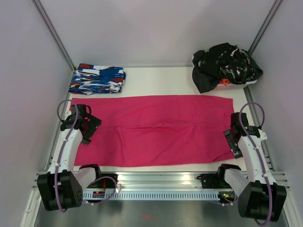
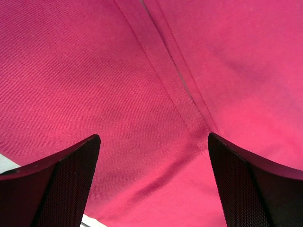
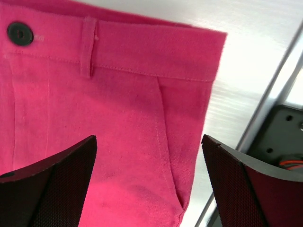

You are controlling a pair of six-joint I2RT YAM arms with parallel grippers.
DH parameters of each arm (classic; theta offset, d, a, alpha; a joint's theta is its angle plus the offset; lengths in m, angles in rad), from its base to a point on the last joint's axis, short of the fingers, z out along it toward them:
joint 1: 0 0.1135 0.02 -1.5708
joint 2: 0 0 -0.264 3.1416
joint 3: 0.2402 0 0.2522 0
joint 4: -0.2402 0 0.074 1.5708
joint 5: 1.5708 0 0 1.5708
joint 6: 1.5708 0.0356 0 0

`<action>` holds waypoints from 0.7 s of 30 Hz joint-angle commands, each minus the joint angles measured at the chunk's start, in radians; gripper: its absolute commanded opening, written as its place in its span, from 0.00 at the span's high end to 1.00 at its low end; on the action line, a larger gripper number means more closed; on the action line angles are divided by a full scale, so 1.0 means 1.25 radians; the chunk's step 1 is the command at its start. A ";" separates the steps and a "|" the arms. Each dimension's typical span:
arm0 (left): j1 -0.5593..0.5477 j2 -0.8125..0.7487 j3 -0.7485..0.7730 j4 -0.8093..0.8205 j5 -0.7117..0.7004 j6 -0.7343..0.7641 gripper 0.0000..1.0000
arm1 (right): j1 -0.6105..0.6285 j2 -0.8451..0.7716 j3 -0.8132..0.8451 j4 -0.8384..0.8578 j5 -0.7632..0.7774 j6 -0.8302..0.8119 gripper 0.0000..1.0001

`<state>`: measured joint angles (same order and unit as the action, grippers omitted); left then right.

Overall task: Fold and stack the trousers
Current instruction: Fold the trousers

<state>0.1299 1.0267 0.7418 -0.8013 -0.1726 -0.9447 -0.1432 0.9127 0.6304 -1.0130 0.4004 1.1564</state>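
The magenta-pink trousers (image 1: 158,130) lie spread flat across the white table, waistband at the right, legs running left. My left gripper (image 1: 86,124) hovers open over the leg ends at the left; its wrist view shows pink cloth (image 2: 156,94) with a long seam and a shallow crease between the spread fingers (image 2: 71,184). Over the waist corner at the right stands my right gripper (image 1: 233,134), open too. In its wrist view I see the waistband (image 3: 118,47), a black button (image 3: 20,33), a belt loop and a pocket seam. Neither gripper holds anything.
A folded blue, white and red patterned garment (image 1: 97,79) lies at the back left. A heap of black clothes with white flecks (image 1: 225,66) sits at the back right. Grey walls close three sides; a metal rail (image 1: 161,179) runs along the near edge.
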 commanded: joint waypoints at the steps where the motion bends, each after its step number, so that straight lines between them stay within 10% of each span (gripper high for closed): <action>1: 0.007 0.027 0.025 0.014 0.029 0.029 0.01 | -0.001 0.043 0.077 -0.083 0.093 0.043 0.02; 21: 0.011 0.103 0.084 0.032 0.017 0.110 0.01 | -0.001 0.059 0.050 -0.126 0.217 0.232 0.02</action>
<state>0.1398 1.1427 0.8131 -0.7803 -0.1478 -0.8536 -0.1432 0.9676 0.7071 -1.1564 0.6216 1.3861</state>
